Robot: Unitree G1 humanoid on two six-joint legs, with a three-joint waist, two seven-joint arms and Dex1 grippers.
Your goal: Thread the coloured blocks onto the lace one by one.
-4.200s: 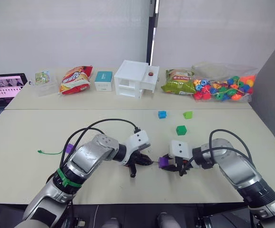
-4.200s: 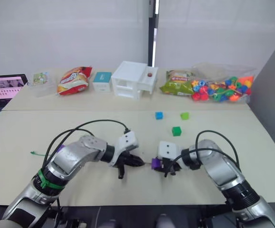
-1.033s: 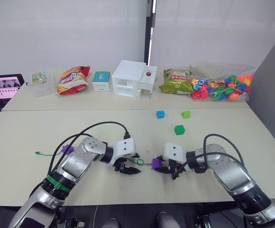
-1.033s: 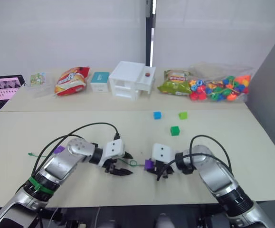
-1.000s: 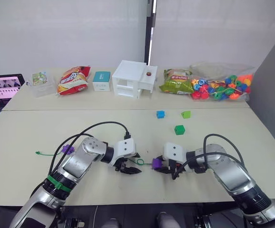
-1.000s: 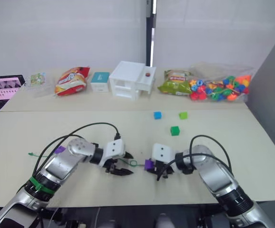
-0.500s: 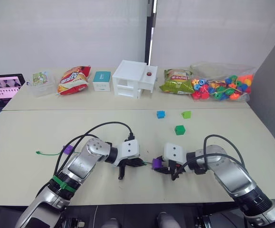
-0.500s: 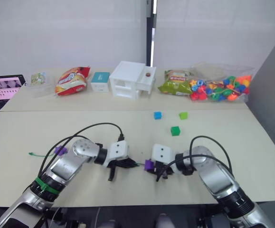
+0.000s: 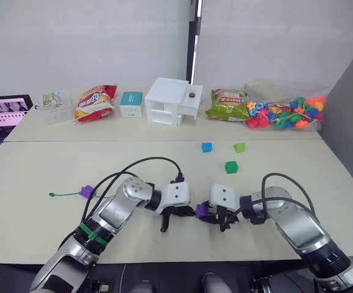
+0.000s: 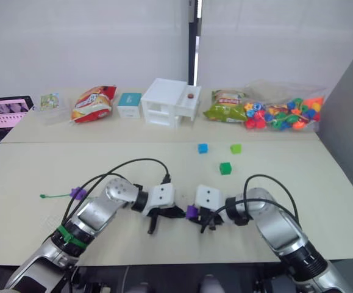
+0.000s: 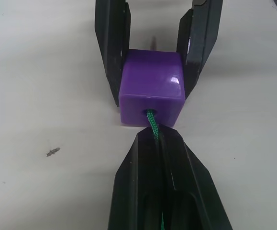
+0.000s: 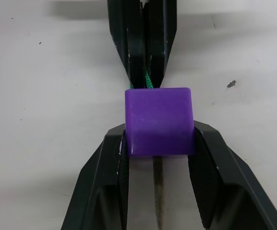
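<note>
Left wrist view has the left end effector pinched closed on the thin green cord lace, which enters the hole of a small purple plastic cube. Clamped on that cube's two sides is the right end effector, with the lace's stiff dark tip poking out beyond the cube. Behind the cube on the beige worktop lie dark green, blue and light green cubes; another purple cube sits far left.
</note>
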